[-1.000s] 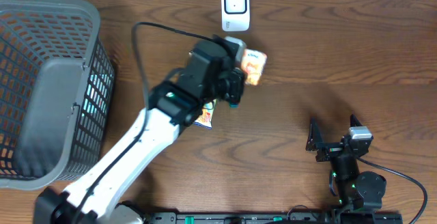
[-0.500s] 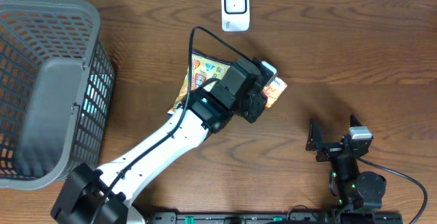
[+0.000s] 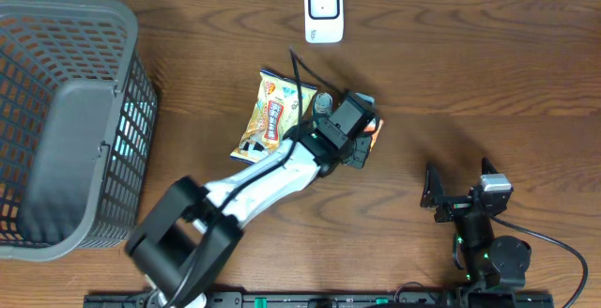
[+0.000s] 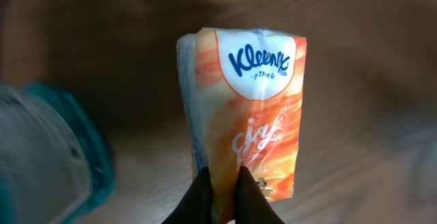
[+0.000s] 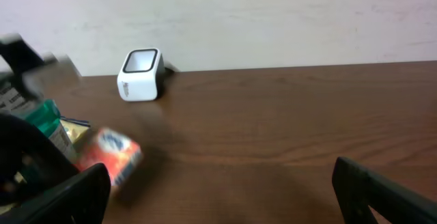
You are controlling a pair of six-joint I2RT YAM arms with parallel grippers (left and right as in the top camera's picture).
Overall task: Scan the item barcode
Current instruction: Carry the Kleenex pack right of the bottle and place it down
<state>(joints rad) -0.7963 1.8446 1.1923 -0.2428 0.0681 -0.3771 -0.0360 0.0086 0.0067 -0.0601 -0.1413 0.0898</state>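
One arm holding, the other idle, over the brown wooden table [image 3: 488, 73].
I see a grey plastic mesh basket [image 3: 131, 111] at the table's left end. My white left arm [image 3: 272, 172] reaches across the middle, beside a yellow foil snack bag [image 3: 272, 115] lying flat. The small white barcode scanner [image 3: 324, 10] stands at the far edge. Well apart from it, near the snack bag's right side, is the orange-and-white Kleenex tissue pack [image 4: 249, 108]. The left fingers [image 4: 205, 195] are clamped tight on the pack's bottom edge. The right fingers [image 3: 434, 191] are spread fully, holding nothing, at front right.
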